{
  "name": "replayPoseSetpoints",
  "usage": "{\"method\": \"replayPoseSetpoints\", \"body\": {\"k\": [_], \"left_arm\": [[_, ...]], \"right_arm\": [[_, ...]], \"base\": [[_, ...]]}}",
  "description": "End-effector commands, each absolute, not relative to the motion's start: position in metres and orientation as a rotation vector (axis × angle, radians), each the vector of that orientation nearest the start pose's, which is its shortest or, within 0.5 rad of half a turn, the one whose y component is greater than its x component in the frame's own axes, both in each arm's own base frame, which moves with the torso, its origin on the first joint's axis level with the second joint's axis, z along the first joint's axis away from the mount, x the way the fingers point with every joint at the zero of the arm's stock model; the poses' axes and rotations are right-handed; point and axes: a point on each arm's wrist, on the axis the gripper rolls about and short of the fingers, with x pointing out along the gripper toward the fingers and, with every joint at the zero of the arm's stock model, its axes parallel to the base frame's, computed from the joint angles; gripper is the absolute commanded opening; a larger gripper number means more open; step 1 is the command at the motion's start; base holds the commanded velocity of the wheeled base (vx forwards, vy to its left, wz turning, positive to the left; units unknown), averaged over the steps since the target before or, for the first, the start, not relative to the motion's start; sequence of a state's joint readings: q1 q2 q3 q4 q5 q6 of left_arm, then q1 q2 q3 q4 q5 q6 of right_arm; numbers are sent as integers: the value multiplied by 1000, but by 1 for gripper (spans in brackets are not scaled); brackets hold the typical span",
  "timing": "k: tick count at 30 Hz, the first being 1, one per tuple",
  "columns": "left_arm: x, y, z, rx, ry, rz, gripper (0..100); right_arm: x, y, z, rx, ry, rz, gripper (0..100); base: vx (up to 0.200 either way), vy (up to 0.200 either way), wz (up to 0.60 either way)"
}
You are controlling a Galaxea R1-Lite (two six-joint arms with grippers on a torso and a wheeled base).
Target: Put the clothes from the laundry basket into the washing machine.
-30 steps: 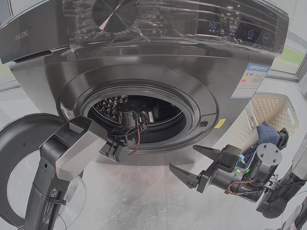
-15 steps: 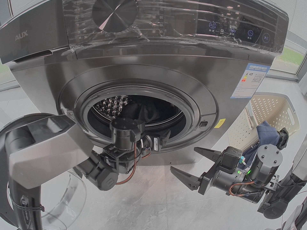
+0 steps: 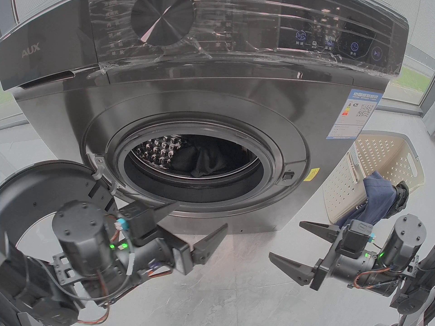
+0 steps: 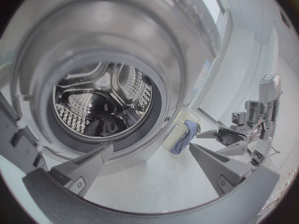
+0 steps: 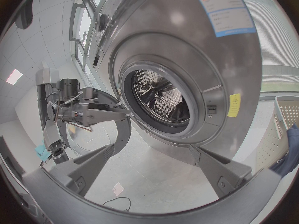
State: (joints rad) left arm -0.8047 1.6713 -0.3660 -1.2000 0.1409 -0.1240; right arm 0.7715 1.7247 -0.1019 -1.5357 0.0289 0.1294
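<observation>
1. The left gripper (image 3: 200,214) is nearest you, at the lower left of the head view. Its fingers are spread wide with nothing between them, and it hangs over the floor (image 3: 226,277) below the machine's opening.
2. The right gripper (image 3: 286,239), at the lower right, is also spread and empty. It sits low over the floor with its tips pointing toward the frame's centre.
3. Just behind the right gripper, at the right edge, the cream perforated laundry basket (image 3: 389,152) stands beside the machine.
4. A blue garment (image 3: 376,195) is draped over the basket's near rim, partly hanging outside. You can't tell what the dark lump (image 3: 401,194) touching it at the rim is.
5. Handling, as a judgement: the blue garment looks soft, light and limp, so it will sag and trail when lifted. Pinch the bunched fold at the rim rather than the loose hanging tail. Lift it clear before swinging, since the cloth could snag on the perforated wall.
6. The round door (image 3: 31,191) stands swung open at the left edge, behind the left arm.
7. The washing machine (image 3: 217,91) is farthest, with its drum mouth at the frame's centre.
8. A dark garment (image 3: 204,157) already lies inside on the drum's bottom. The task looks partly done, and the blue piece remains.
</observation>
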Motion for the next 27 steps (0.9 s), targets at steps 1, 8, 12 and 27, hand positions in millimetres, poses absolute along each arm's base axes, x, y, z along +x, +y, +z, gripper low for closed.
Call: {"method": "replayPoseSetpoints", "body": {"k": [1,8,12,27], "left_arm": [[127,-134,160,-107,36,-684,100],[111,-104,165,-105,-21,-629,100],[96,-81,165,-85,-55,-583,100],[30,-13,137,-46,-69,-373,100]], "right_arm": [[131,118,122,108,84,757,100],[132,104,133,129,24,649,100],[130,87,138,125,14,567,100],[55,18,143,122,-22,235,100]], "base": [[-200,0,0],[-114,0,0],[-200,0,0],[-93,0,0]]}}
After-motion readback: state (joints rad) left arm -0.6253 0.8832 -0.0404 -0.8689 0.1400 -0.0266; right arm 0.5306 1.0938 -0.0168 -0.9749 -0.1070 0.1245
